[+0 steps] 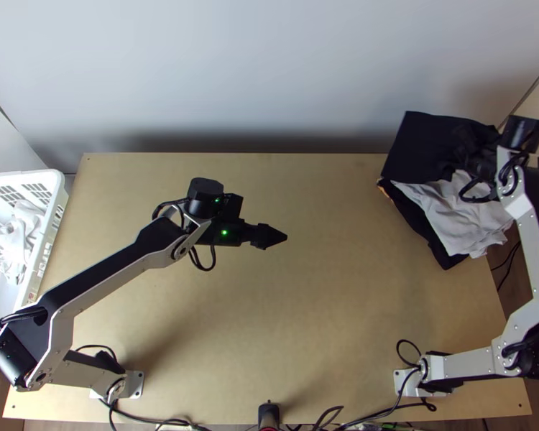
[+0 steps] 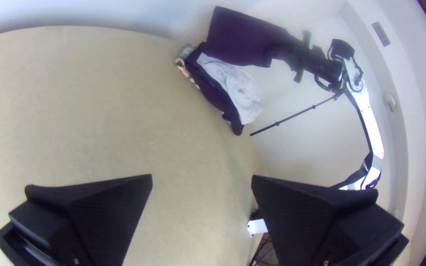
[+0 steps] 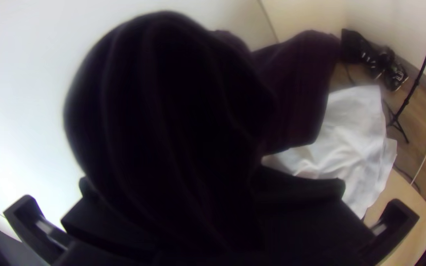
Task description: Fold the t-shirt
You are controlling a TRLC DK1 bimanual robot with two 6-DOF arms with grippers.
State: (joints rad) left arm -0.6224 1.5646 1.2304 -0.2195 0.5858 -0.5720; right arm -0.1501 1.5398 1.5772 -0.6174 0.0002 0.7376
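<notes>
Left end effector [image 1: 279, 236] hangs spread over the middle of the table [image 1: 327, 323]. Right end effector [image 1: 476, 149] pinches the dark t-shirt [image 1: 420, 147] by the far right corner, above white cloth [image 1: 453, 212] lying bunched over dark cloth [image 1: 435, 244]. White basket [image 1: 25, 174] stands at the left edge.

A dark cloth [image 3: 173, 113] (nearly black, in soft folds) is bunched in the right gripper [image 1: 471, 144]; a rumpled white cloth [image 3: 348, 130] lies at the bench's [image 3: 415, 236] edge, near a thin black stand [image 3: 424, 69] on the wooden floor [image 3: 420, 160].
</notes>
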